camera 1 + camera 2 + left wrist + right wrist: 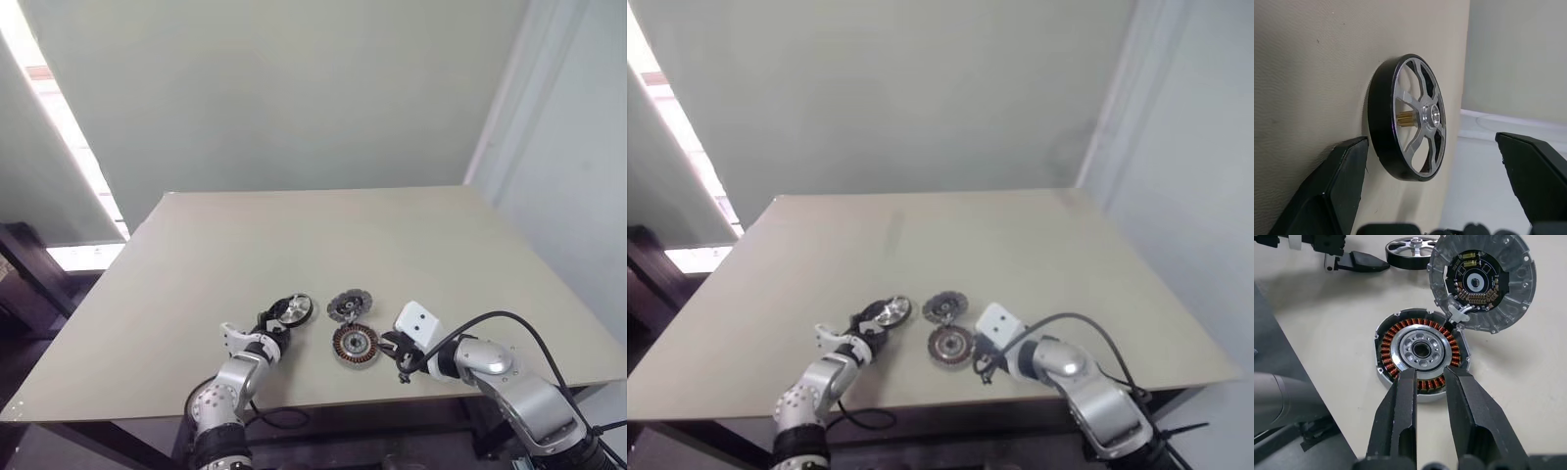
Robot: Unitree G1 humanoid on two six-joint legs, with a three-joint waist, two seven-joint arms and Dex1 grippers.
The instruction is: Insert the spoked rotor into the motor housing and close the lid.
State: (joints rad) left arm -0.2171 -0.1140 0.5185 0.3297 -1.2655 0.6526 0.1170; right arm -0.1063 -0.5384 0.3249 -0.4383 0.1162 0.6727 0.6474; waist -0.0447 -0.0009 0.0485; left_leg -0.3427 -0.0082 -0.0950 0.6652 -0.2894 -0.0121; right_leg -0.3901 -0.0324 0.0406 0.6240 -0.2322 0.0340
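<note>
Left fingers (1342,181) spread around the spoked rotor (1408,117); right fingers (1400,416) parted over the motor housing (1422,352).

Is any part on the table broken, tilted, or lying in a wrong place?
Nothing stands out. The spoked rotor, the motor housing and the lid all lie flat on the table, close together, with no visible damage. The lid is open beside the housing, touching its rim, showing its inner circuit side.

In the right wrist view the right end effector (1429,377) covers the near rim of the motor housing (1421,350), so contact cannot be told. The lid (1483,281) is cut by the frame's edge. In the head views the spoked rotor (294,310) is too small to show its spokes.
</note>
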